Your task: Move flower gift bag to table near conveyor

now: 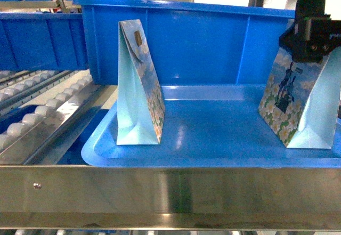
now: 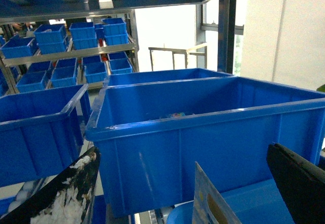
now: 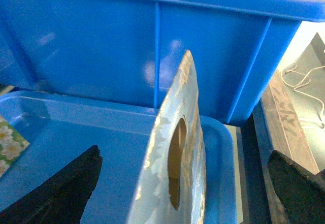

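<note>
While both bags stand upright on the blue tray, I take that tray as my landmark. At its right end stands the flower gift bag, printed face toward me. The right gripper sits right over its folded top edge; the right wrist view shows the dark fingers spread wide on either side of that ridge, touching nothing as far as I can tell. I judge it is lined up this way so the fingers can pinch the stiff fold, the only part firm enough to lift by.

A second bag stands toward the tray's left end, well apart from the first. Clear of it, the left gripper is also spread wide, with that bag's top beyond its fingers but not gripped.

Behind the tray a big blue bin walls off the back. Left of the tray run the conveyor rollers. No desk shows, so the carry is not yet begun.
</note>
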`<state>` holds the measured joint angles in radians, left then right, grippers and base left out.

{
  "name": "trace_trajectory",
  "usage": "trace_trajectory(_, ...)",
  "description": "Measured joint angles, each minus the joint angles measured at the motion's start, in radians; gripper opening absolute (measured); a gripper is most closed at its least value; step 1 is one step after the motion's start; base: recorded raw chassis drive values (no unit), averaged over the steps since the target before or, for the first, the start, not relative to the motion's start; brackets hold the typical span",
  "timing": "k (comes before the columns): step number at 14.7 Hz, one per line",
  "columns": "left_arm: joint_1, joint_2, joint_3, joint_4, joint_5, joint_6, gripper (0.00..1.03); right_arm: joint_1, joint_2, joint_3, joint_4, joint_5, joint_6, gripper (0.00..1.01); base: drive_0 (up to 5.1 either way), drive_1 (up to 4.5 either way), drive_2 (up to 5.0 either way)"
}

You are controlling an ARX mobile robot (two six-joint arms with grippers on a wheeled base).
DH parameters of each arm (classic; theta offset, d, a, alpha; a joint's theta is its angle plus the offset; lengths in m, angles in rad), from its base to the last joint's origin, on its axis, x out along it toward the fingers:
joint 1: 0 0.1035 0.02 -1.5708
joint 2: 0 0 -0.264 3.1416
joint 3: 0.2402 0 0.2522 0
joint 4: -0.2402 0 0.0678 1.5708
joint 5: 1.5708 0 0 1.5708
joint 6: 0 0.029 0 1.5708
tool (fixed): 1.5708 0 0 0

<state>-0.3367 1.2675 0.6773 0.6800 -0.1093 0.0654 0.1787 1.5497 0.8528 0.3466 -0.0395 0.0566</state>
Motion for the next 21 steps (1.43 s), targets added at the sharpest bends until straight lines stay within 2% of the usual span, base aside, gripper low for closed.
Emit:
trace_trajectory(2, 0.0, 0.0, 0.0, 0.0, 0.0, 0.0, 0.98, -0.003, 0.043, 0.019, -0.017, 0.009, -0.003, 0.98, 0.0, 0.0, 0.0)
trace_trajectory(4, 0.0, 0.0, 0.0, 0.0, 0.0, 0.0, 0.98, -0.01, 0.066, 0.029, -0.028, -0.014, 0.011, 0.98, 0.0, 0.0, 0.0)
trace_trajectory(5, 0.0, 0.0, 0.0, 0.0, -0.001, 0.0, 0.98, -0.009, 0.069, 0.029, -0.032, -0.014, 0.022, 0.91, 0.0, 0.0, 0.0)
trace_trajectory(11, 0.0, 0.0, 0.0, 0.0, -0.002, 0.0, 0.98, 0.009, 0.069, 0.015, 0.003, -0.013, 0.033, 0.2, 0.0, 0.0, 0.0)
trace_trajectory(12, 0.0, 0.0, 0.0, 0.0, -0.002, 0.0, 0.98, 0.011, 0.061, 0.006, 0.013, -0.009, 0.033, 0.09, 0.0, 0.0, 0.0)
trace_trajectory(13, 0.0, 0.0, 0.0, 0.0, -0.002, 0.0, 0.98, 0.011, 0.051, -0.008, 0.027, -0.009, 0.034, 0.03, 0.0, 0.0, 0.0)
trace_trajectory(17, 0.0, 0.0, 0.0, 0.0, -0.003, 0.0, 0.98, 0.01, -0.053, -0.083, 0.111, 0.013, 0.038, 0.03, 0.0, 0.0, 0.0)
trace_trajectory(19, 0.0, 0.0, 0.0, 0.0, -0.003, 0.0, 0.98, 0.003, -0.203, -0.153, 0.16, 0.057, 0.035, 0.03, 0.0, 0.0, 0.0)
trace_trajectory(21, 0.0, 0.0, 0.0, 0.0, -0.003, 0.0, 0.98, -0.027, -0.385, -0.261, 0.18, 0.074, 0.029, 0.03, 0.0, 0.0, 0.0)
